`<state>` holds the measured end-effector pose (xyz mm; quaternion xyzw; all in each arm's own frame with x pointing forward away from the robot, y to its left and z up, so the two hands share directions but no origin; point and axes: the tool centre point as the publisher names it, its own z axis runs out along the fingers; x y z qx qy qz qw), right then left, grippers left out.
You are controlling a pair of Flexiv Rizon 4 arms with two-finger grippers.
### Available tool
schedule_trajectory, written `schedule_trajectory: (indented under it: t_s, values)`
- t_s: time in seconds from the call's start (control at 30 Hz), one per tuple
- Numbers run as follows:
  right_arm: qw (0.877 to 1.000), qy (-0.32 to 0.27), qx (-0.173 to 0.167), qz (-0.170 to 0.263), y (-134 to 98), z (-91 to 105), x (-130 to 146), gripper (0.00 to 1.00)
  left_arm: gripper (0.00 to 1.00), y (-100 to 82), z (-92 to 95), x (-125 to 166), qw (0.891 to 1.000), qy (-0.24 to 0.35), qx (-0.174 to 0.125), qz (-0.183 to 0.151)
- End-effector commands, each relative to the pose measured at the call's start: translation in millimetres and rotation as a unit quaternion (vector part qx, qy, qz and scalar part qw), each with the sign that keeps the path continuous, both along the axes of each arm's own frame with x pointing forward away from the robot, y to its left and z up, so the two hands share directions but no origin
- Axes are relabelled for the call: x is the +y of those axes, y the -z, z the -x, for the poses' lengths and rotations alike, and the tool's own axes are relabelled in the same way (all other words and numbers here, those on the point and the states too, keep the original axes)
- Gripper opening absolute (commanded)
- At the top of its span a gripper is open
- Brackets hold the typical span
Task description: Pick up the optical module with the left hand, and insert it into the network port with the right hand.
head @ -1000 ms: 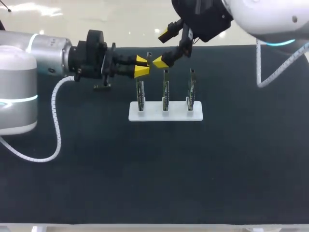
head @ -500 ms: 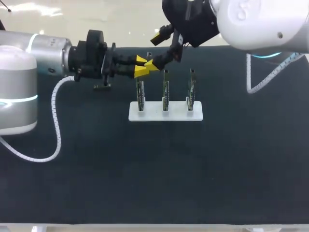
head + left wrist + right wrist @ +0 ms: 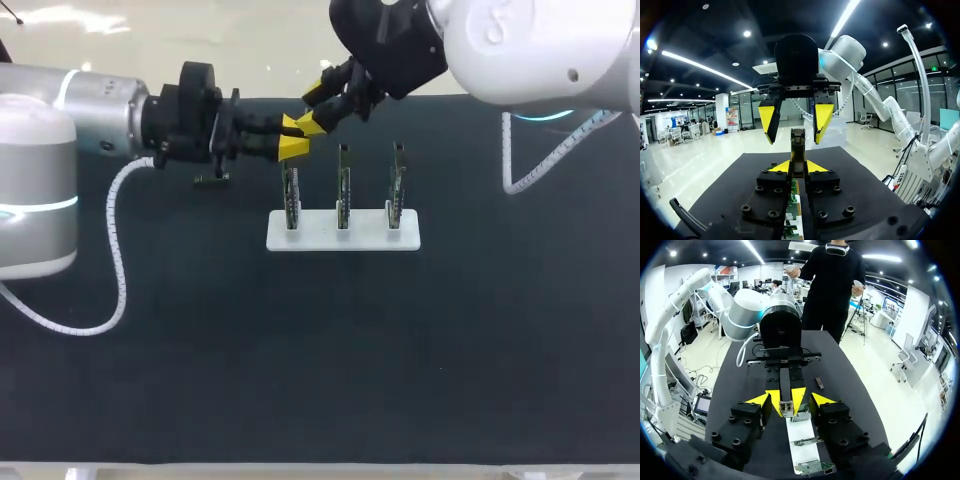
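The optical module [image 3: 798,142], a small metal bar, sticks out from between the yellow fingertips of my left gripper [image 3: 798,167], which is shut on it. That left gripper [image 3: 293,140] hovers above the leftmost board of the stand. My right gripper [image 3: 318,112] comes in from the far side and faces it tip to tip. In the left wrist view the right gripper [image 3: 796,120] has a yellow finger on either side of the module's free end, both clear of it. In the right wrist view the module [image 3: 786,409] lies between my right gripper's [image 3: 790,401] open fingers.
A white stand [image 3: 343,232] holds three upright green boards with network ports, right under both grippers. A small dark part [image 3: 212,180] lies on the black mat to the left of the stand.
My right gripper has moved left to meet the left gripper, and its fingers have drawn closer together around the module's end. The left arm has kept still.
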<state>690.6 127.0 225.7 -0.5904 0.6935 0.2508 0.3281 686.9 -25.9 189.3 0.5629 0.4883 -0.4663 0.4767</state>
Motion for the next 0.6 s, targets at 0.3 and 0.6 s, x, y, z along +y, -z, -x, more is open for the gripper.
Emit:
schedule_trajectory:
  t_s: [0.3, 0.6]
  values:
    - [1.0, 0.001, 0.003, 0.003, -1.0, -2.0, 5.5, 0.33, 0.0, 0.8, 0.6, 0.1, 1.0, -0.001, -0.002, 0.001]
    - [1.0, -0.001, 0.003, 0.006, -1.4, -3.0, 6.5, 0.0, 0.15, 0.8, 0.6, 0.1, 1.0, -0.001, -0.002, 0.001]
